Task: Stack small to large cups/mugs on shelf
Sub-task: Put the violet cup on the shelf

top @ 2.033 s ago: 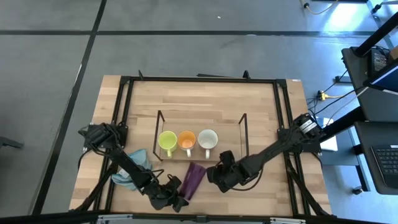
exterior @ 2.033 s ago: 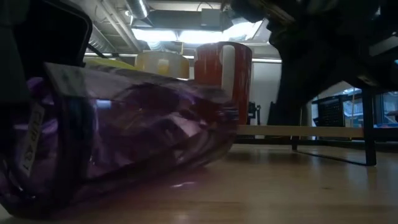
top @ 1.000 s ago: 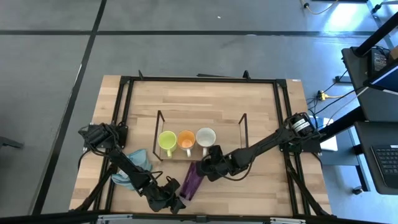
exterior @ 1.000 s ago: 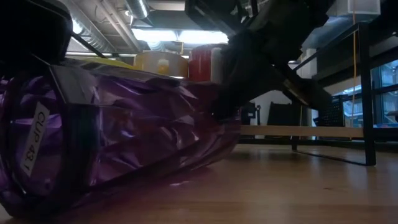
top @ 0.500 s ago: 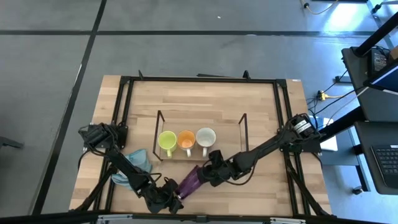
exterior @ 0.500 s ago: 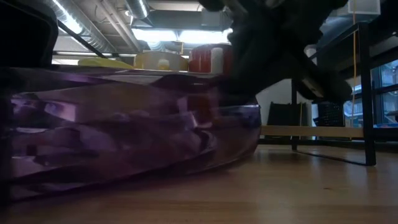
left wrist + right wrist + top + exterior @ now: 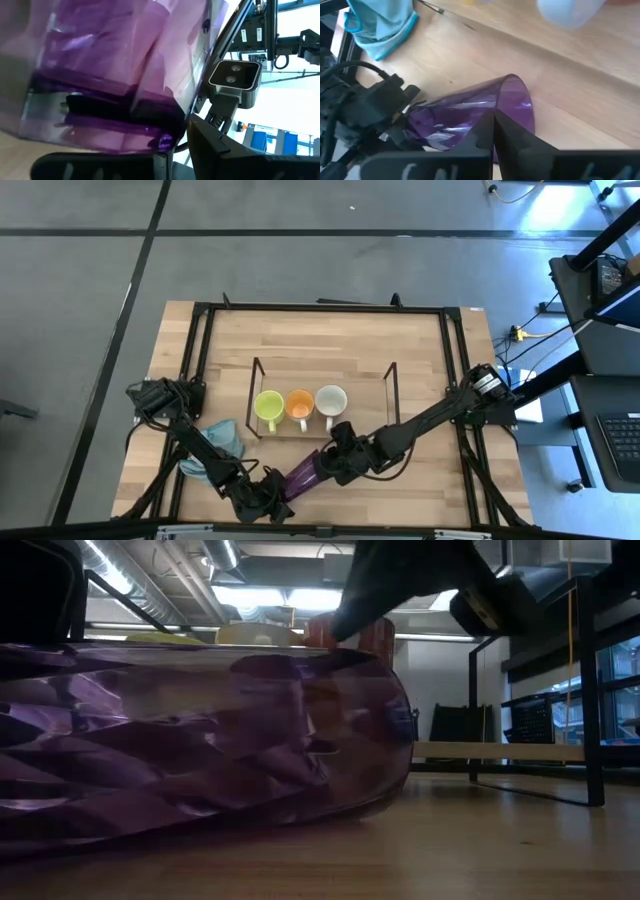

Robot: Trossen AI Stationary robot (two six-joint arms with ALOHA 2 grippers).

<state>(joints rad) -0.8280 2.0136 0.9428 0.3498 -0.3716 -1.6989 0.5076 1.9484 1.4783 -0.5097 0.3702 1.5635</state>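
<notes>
Since a second ago the dark purple cup (image 7: 303, 474) has swung flatter on the table, lying on its side between both grippers. The right gripper (image 7: 335, 463) sits at its mouth end; its wrist view shows the fingers nearly together at the rim (image 7: 517, 107), though a firm grip is hard to call. The left gripper (image 7: 268, 495) is at the base, and it is open only slightly. Beyond the right gripper, the shelf (image 7: 322, 398) holds the yellow-green mug (image 7: 268, 407), orange mug (image 7: 300, 404) and white mug (image 7: 332, 401). The blue cloth (image 7: 382, 22) lies beside the left arm.
</notes>
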